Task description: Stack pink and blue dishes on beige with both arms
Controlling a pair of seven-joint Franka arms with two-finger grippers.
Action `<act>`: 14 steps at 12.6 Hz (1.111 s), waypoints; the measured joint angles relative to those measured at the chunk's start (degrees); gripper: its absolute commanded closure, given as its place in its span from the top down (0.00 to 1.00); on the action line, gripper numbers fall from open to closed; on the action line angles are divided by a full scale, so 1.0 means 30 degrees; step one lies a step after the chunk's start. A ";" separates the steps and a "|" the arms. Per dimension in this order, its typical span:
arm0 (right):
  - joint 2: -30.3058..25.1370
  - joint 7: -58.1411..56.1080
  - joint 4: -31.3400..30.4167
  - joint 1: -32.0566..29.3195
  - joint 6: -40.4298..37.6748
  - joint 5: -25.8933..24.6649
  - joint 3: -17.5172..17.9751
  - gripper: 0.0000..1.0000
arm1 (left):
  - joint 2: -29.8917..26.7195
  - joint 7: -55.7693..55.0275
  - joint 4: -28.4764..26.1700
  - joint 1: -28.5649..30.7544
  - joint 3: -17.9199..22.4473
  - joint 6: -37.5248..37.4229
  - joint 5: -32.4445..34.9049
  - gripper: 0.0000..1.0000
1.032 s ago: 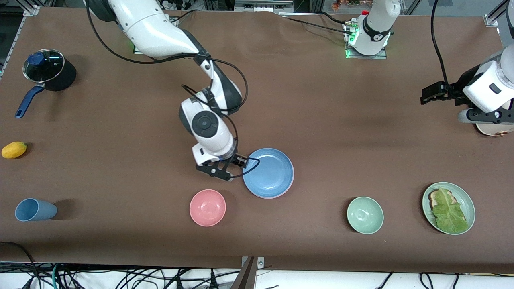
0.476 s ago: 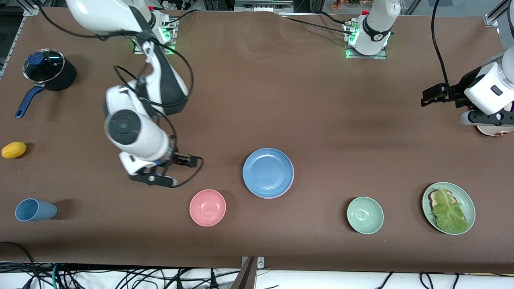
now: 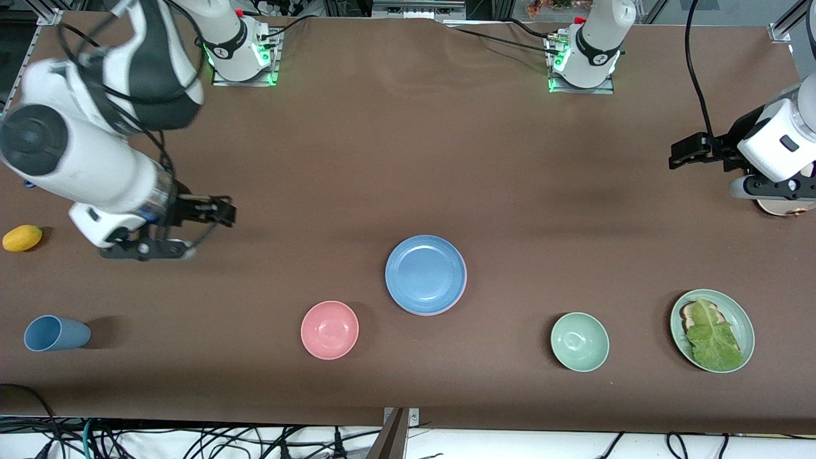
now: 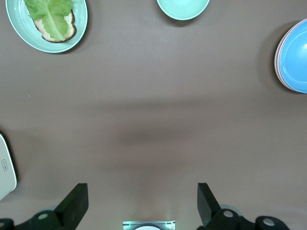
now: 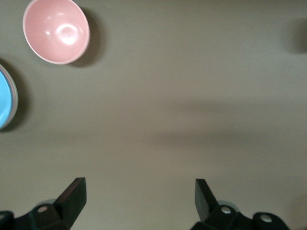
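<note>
**Stacked plates at mid-worktop, both grippers empty**

Showing one blue plate (image 3: 425, 274) on top of a stack near the middle of the worktop (image 3: 408, 159); a pink rim (image 4: 277, 60) shows beneath it in the left wrist view, and no beige plate can be made out. Two bowls lie nearer the front edge: one pink bowl (image 3: 329, 329), one pale green bowl (image 3: 579, 342). One green plate (image 3: 712, 329) carries lettuce on bread. One blue cup (image 3: 56, 333) and one yellow fruit (image 3: 22, 238) lie toward the right arm's end. The right gripper (image 3: 191, 231) hangs there too, fingers apart, empty. The left gripper (image 3: 685, 153) waits over the other end, fingers apart, empty.
</note>
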 measured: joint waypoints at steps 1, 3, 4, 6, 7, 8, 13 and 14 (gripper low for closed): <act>-0.0956 -0.0620 -0.0725 -0.0441 -0.0347 0.0001 0.0025 1.00 | -0.0001 0.0000 0.0016 0.0003 0.0000 0.0000 0.0000 1.00; -0.2637 -0.1682 -0.1803 -0.1485 -0.0974 0.0000 0.0430 1.00 | -0.0005 0.0000 0.0068 0.0002 -0.0021 -0.0009 0.0000 1.00; -0.3281 -0.2019 -0.2075 -0.2044 -0.1341 0.0000 0.0776 1.00 | -0.0014 0.0001 0.0098 0.0002 -0.0058 -0.0016 0.0000 1.00; -0.4263 -0.2610 -0.2320 -0.2639 -0.2223 -0.0003 0.1144 1.00 | -0.0028 0.0001 0.0126 -0.0004 -0.0152 -0.0028 0.0000 1.00; -0.4634 -0.2972 -0.2387 -0.2781 -0.2562 -0.0004 0.1188 1.00 | -0.0029 0.0001 0.0130 -0.0006 -0.0166 -0.0029 0.0000 1.00; -0.4867 -0.3236 -0.2414 -0.2878 -0.2767 -0.0009 0.1195 1.00 | -0.0029 0.0001 0.0132 -0.0005 -0.0165 -0.0030 0.0000 1.00; -0.5019 -0.3526 -0.2415 -0.3049 -0.2867 -0.0160 0.1168 1.00 | -0.0030 0.0001 0.0139 -0.0006 -0.0172 -0.0046 0.0000 1.00; -0.5019 -0.3526 -0.2408 -0.3059 -0.2863 -0.0263 0.1168 1.00 | -0.0034 0.0001 0.0144 -0.0006 -0.0180 -0.0048 0.0000 1.00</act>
